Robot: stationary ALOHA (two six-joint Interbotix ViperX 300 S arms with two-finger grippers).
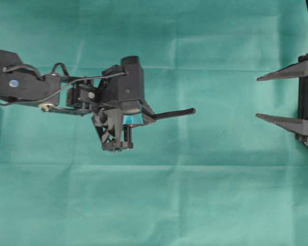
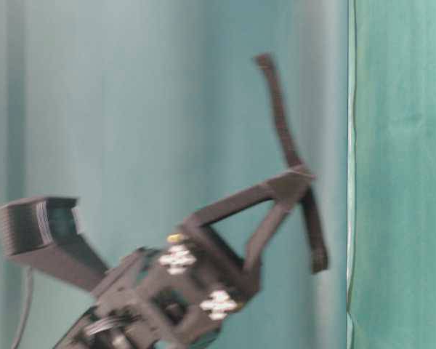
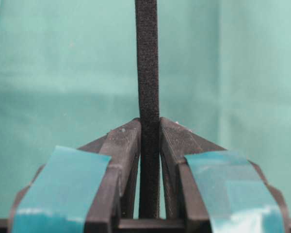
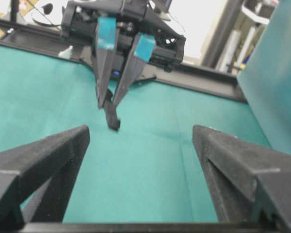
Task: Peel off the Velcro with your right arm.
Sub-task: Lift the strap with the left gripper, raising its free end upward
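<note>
Left pincer (image 3: 150, 133) around straight black Velcro (image 3: 147, 63)

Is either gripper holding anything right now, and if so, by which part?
The left gripper is shut on the Velcro, pinching it partway along, so the rounded end sticks out toward the right gripper, which is open, empty and apart from the strip.

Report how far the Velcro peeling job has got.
Done: the left gripper is shut on the Velcro, holding it off the table and pointing toward the right arm. In hand: the right gripper is open, apart from the strip. Left: grasping the free end and peeling the layers.
</note>
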